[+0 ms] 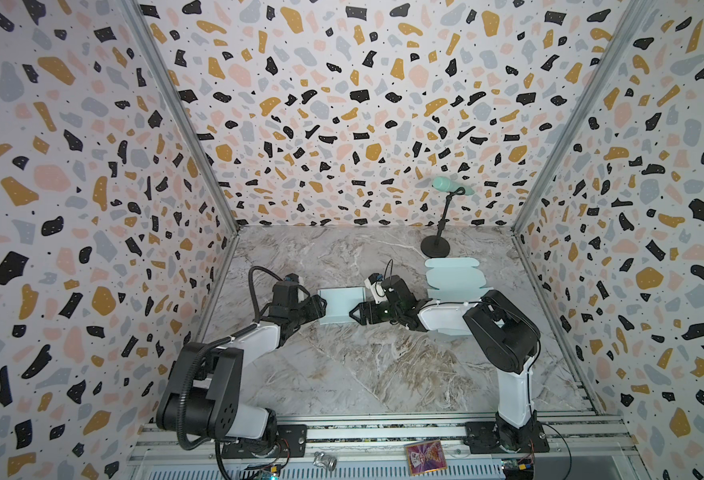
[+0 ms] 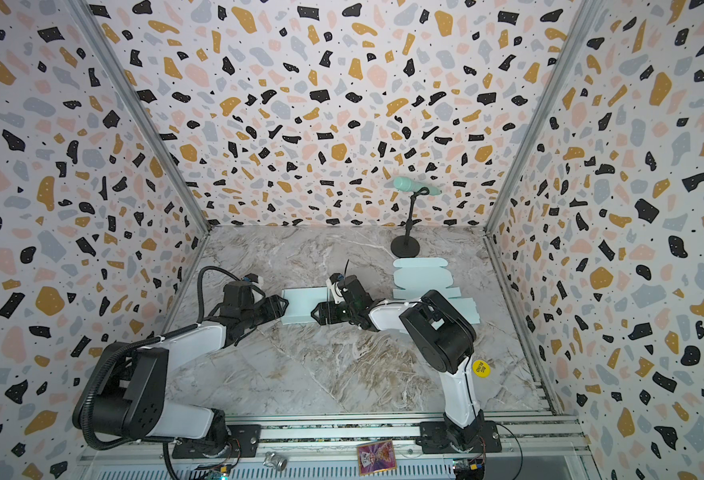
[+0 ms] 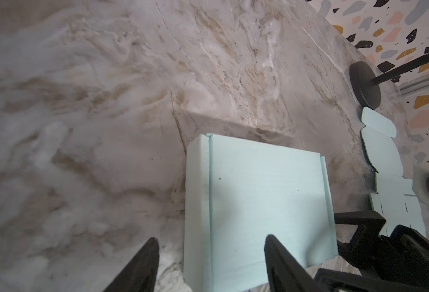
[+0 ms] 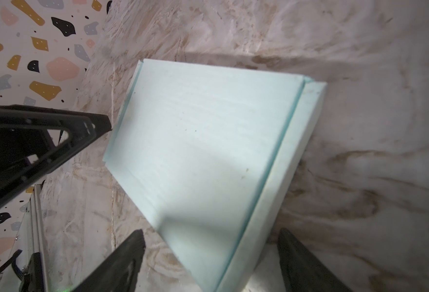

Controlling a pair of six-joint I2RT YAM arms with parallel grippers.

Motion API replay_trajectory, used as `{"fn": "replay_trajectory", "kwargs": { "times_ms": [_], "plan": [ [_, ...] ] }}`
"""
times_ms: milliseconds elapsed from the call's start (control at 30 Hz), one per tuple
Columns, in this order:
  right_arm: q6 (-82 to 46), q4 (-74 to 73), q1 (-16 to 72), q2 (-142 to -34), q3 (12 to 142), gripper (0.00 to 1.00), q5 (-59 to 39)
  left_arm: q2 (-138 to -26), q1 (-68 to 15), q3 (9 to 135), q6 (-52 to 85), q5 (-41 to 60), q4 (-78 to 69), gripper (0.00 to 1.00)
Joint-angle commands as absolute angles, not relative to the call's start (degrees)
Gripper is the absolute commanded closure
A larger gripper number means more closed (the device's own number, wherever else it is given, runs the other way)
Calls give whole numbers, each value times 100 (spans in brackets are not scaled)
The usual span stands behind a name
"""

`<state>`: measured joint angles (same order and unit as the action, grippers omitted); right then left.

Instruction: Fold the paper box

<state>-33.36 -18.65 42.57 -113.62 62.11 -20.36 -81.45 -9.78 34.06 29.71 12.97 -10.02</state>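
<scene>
Mid-frame in both top views, the folded pale-blue paper box (image 1: 339, 305) lies flat on the marble table (image 1: 383, 365). My left gripper (image 1: 322, 309) and right gripper (image 1: 353, 313) flank its opposite ends, jaws spread, holding nothing; it looks closed, so I reckon no pinning is needed.

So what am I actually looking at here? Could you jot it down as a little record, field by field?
setting: marble table inside patterned walls
folded box: pale blue, apparently closed, lying mid-table between the two arms
left jaws: open, at the box's left end
right jaws: open, at the box's right end
flat sheets: pale blue unfolded box cut-outs, overlapping, back right, partly hidden by the right arm
black stand: behind the sheets, holding a mint-green cylinder
</scene>
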Motion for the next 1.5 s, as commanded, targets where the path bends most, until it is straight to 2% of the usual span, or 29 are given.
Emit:
{"fn": "replay_trajectory", "kwargs": {
  "times_ms": [0, 233, 633, 900, 1100, 1467],
  "plan": [
    [-3374, -1901, 4209, -10933, 6152, 15, -2003, -7880, -956, 3342, 2928, 1071, -803, 29],
    [-3271, -1846, 4230, -10230, 5907, 12, -1881, -7082, -1226, 3050, 2987, 949, -424, 27],
    [-2936, -1277, 4272, -8722, 4931, 10, -1275, -6203, -3187, 2643, 4108, -22, -528, 25],
    [-2699, -870, 4206, -7782, 4274, 8, -769, -6988, -3899, 2831, 4528, -226, -1278, 25],
    [-2613, -812, 4149, -7179, 3808, 6, -457, -7578, -3919, 3111, 4456, -354, -1397, 26],
    [-2605, -917, 4010, -6915, 3500, 5, -450, -8433, -3859, 3753, 4255, -791, -1397, 24]
  ]
}}
